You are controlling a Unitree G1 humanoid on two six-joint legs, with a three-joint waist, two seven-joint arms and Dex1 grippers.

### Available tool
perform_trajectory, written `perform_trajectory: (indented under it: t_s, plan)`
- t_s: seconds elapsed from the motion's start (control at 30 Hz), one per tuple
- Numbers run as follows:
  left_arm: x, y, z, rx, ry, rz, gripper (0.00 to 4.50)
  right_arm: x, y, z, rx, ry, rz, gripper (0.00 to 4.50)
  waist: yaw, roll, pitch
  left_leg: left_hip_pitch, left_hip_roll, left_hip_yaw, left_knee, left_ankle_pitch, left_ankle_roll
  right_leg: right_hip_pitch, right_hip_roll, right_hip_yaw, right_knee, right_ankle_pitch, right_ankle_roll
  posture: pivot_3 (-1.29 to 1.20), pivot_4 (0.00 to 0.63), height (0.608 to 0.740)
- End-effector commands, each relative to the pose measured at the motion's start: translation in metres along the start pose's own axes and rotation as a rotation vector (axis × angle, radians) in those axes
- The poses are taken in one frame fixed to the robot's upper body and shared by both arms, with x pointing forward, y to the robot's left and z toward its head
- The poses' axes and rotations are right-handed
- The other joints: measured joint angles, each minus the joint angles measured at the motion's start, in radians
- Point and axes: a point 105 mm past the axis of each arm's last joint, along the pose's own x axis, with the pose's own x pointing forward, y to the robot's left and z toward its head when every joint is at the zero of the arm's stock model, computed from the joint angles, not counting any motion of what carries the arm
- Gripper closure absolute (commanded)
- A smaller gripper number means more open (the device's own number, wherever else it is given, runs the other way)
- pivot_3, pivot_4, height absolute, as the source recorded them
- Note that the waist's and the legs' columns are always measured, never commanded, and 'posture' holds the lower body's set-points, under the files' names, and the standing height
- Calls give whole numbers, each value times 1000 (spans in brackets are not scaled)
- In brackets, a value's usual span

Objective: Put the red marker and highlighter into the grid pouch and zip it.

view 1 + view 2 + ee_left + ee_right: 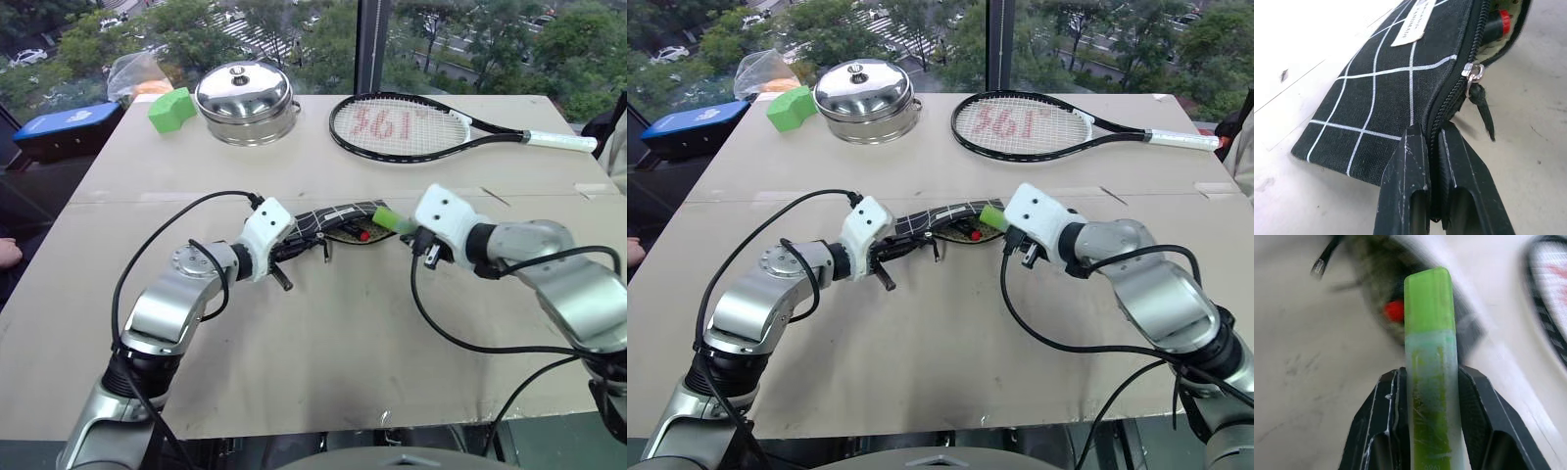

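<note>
The grid pouch (pixel 323 217) lies at mid-table, its mouth gaping toward the right. My left gripper (pixel 1427 134) is shut on the pouch's edge at the closed end of the zipper, just behind the zipper pull (pixel 1475 73). The red marker (pixel 1498 24) lies inside the open mouth, and its red end (pixel 363 235) shows. My right gripper (pixel 1431 377) is shut on the lime-green highlighter (pixel 1429 318). The highlighter's (pixel 392 218) tip points into the pouch opening from the right, just above the mouth.
At the back of the table stand a lidded steel pot (pixel 245 101), a green block (pixel 171 108) and a tennis racket (pixel 411 125). A blue case (pixel 64 127) sits off the back left corner. A person's hand (pixel 8 253) shows at the left edge.
</note>
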Motion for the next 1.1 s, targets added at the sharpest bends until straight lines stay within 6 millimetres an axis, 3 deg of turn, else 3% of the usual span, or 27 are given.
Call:
perform_trajectory:
  t_s: [0.03,0.2,0.33,0.57,0.7,0.8,0.97,1.03,1.1]
  plan:
    - [0,-4,18,35,-52,0,4500,4,-9,12,-128,-22,-7,3737,2,-1,0,0,0,0,0,0,0,0,0,0,0,0,0,0,150,740]
    - [1,-8,20,33,-61,-9,4500,10,-16,13,-184,10,-10,3737,10,-2,1,0,0,0,0,0,0,0,0,0,0,0,0,0,150,740]
    - [3,-18,19,67,-58,-53,4500,33,-31,18,-218,59,-72,3737,6,-2,1,0,0,1,1,0,0,0,0,0,1,0,0,0,150,740]
    - [4,-28,20,77,-69,-88,4500,72,-31,42,-338,-2,-99,3737,3,-1,1,0,1,1,1,1,-1,0,0,0,2,0,0,0,150,740]
    - [2,-24,19,60,-68,-73,4500,78,-31,41,-371,-47,-85,1917,8,-1,1,0,0,1,1,1,-1,0,0,0,1,0,0,0,150,740]
    - [-1,-15,17,29,-60,-40,4500,59,-40,38,-252,-94,-83,649,9,-1,1,0,0,1,1,1,-1,0,-1,0,1,0,0,0,150,740]
    - [-4,-4,17,2,-57,-9,4500,2,-39,47,254,-272,83,649,10,-1,1,0,1,0,1,1,-1,0,-1,-1,2,1,0,0,150,740]
    - [-3,-1,18,1,-54,-2,4500,-18,-29,53,436,-350,198,649,10,-1,1,0,1,-1,1,1,-1,1,-1,-1,2,1,0,0,150,740]
    - [-1,1,21,-12,-65,-4,4500,-28,-14,46,536,-355,259,649,10,-1,1,1,1,-1,1,1,-1,2,0,-2,2,1,0,0,150,740]
